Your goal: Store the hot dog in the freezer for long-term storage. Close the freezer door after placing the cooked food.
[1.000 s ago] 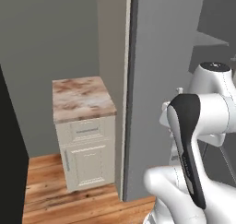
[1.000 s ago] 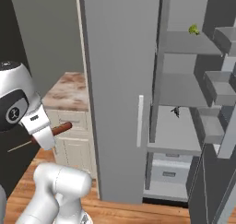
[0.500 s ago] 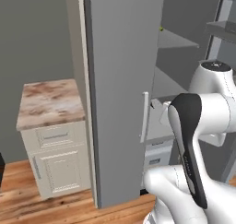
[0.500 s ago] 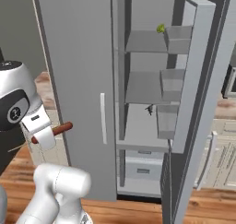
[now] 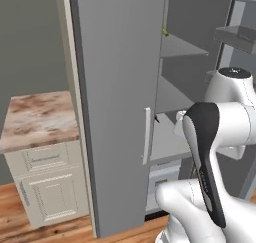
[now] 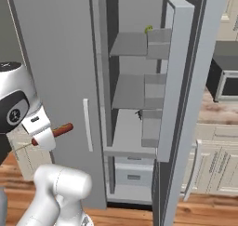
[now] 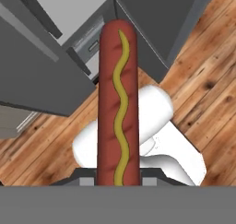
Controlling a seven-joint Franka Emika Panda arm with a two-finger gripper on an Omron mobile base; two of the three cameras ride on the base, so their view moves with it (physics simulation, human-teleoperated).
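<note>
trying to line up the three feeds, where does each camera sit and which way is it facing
Left base view: behind the arm to its left, facing the freezer; white arm lower right.
Right base view: behind to its right, facing the freezer door; arm lower left, gripper holding the hot dog.
Hand view: on the hand, looking along the hot dog at the wood floor.
Both base views share the small green item.

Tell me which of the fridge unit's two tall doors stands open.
The freezer door, on the right of the right base view, swung out with grey bins on its inner face. The plain grey door beside it is shut.
</note>
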